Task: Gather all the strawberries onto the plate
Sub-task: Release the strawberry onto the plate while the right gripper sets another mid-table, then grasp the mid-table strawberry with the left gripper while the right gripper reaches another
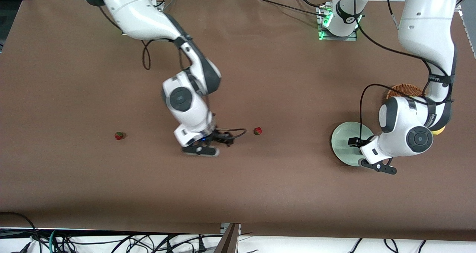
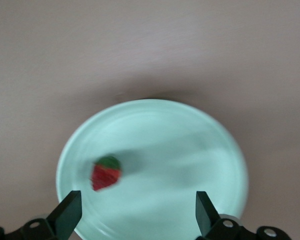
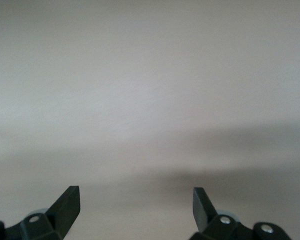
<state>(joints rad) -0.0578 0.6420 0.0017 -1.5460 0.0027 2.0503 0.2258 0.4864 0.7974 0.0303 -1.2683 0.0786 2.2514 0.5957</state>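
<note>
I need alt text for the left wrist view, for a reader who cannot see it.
A pale mint-green plate on the brown table holds one strawberry, red with a green top. The left pincer hangs open over the plate, its two dark fingertips apart and empty.

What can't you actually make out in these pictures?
- Front view: the strawberry in the plate is hidden by the left gripper; only the left wrist view shows it.
- Front view: the wicker basket is mostly covered by the left arm.
- Right wrist view: the open right gripper frames only bare table.
</note>
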